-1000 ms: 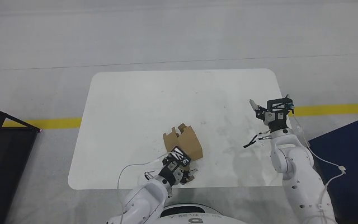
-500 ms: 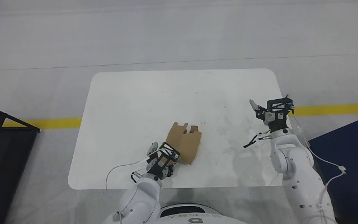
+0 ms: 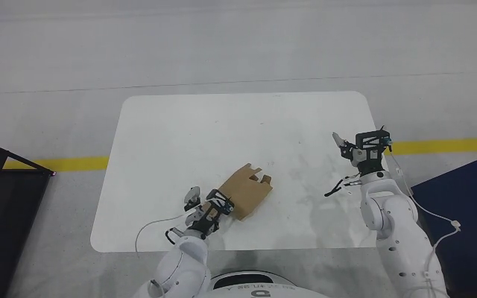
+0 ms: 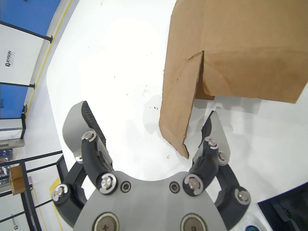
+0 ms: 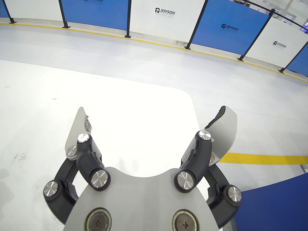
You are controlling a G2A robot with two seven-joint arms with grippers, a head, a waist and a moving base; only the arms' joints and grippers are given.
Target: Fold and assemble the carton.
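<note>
Brown cardboard carton [image 3: 246,195] lies near the front edge of the white table [image 3: 186,134]. Left gripper [image 4: 148,111] fingers released, straddling a flap. Right gripper [image 5: 152,108] released, well apart. Risk: closing off-centre shoves the unbraced carton and the flap slips out.

White arms [image 3: 389,216] trail thin cables [image 3: 160,221]; left tool [image 4: 148,109] and right tool [image 5: 153,108] show grey plates, black links, silver screws.

Bright, even light falls from overhead. The white worktop [image 3: 223,134] glares hard in the left wrist view, washing out almost to pure white beside the carton [image 4: 231,37], which throws only a soft, pale shadow beneath its lifted edge. Both wrist views bend straight lines near their borders, so the fence panels [image 5: 163,13] curve.
</note>
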